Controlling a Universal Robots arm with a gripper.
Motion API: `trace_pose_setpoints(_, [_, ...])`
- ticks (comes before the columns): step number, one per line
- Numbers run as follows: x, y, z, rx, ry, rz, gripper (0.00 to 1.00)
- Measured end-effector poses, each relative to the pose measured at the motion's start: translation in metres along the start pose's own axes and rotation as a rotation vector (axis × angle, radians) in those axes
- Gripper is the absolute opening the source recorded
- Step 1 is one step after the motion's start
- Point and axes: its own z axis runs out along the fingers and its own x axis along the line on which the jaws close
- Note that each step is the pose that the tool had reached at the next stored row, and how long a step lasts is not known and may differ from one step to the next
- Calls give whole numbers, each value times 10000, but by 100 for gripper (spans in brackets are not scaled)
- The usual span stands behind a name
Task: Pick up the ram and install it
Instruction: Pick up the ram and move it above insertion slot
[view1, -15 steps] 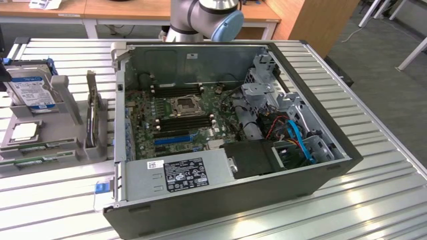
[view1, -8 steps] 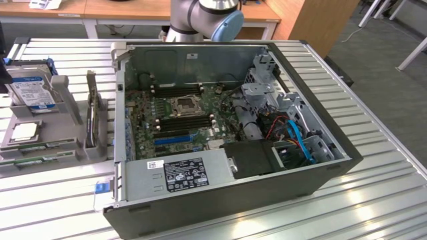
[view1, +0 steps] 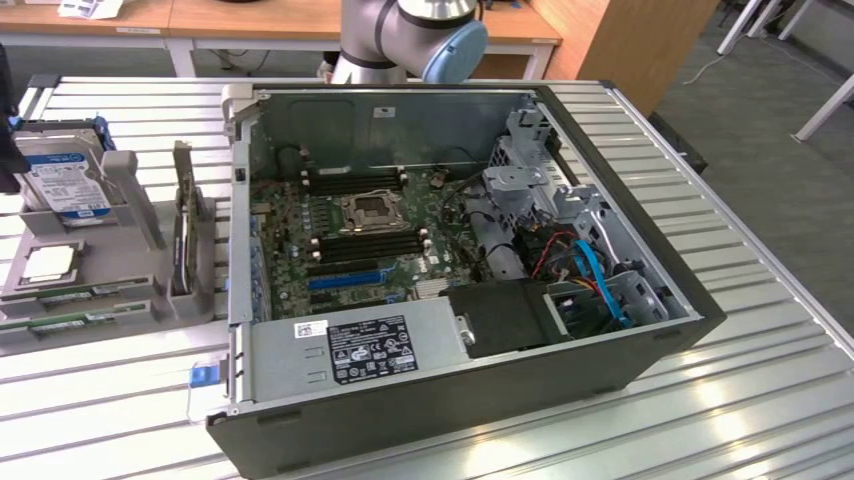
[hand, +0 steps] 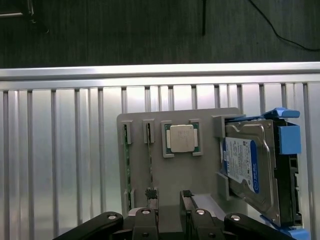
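Probably light, stiff and fragile, the ram (hand: 150, 165) stands edge-up in a grey holder (hand: 170, 177) (best pinched across its flat faces), end effector (hand: 169, 195) partly open, empty.

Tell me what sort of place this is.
Probably a robotics lab for computer assembly: a robot arm behind an open computer case on a slatted metal table, with a hard drive in a parts holder.
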Motion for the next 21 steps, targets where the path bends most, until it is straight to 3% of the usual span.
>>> trace_pose_setpoints(21, [4,-8,172,0,-1,0,31])
